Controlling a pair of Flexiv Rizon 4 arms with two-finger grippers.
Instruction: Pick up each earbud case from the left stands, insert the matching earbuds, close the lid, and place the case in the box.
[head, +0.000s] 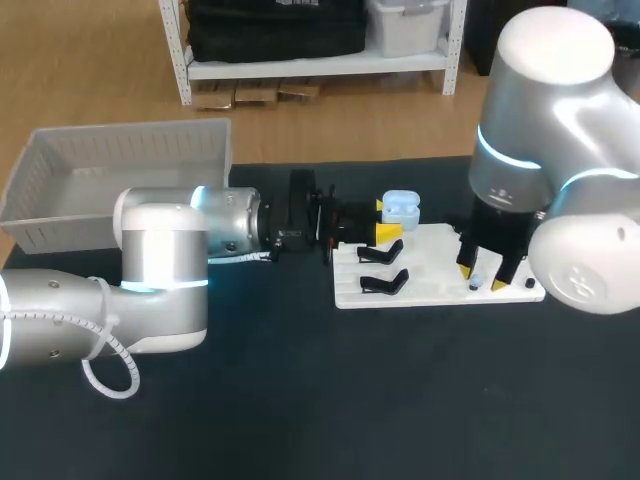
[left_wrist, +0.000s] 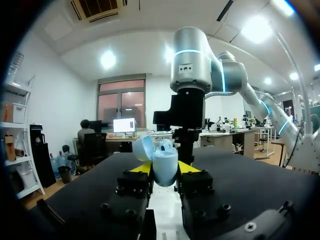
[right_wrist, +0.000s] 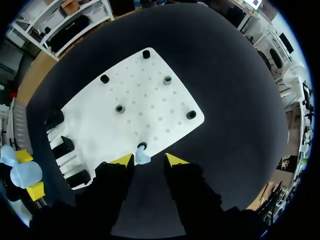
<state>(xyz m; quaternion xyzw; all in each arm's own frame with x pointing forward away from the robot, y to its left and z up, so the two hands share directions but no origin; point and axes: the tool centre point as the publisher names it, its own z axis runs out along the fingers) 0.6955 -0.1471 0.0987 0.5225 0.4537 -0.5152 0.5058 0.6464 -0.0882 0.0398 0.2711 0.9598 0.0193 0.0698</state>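
Head view, left to right: the grey box (head: 60, 160) sits at the table's far left corner, and the left gripper (head: 388, 220) pinches the pale blue case (head: 401, 208) by its sides, lid open, above the white board (head: 430, 262). The right gripper (right_wrist: 148, 160) hangs spread over a small pale earbud (right_wrist: 142, 157) at the board's edge, which lies nearer one finger. I would centre the fingers around the earbud first, then close gently and lift straight up.

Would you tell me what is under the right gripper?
A pale blue earbud sits on top of a black peg on the board, below the open right gripper. Its fingers hang close to the board's near edge.
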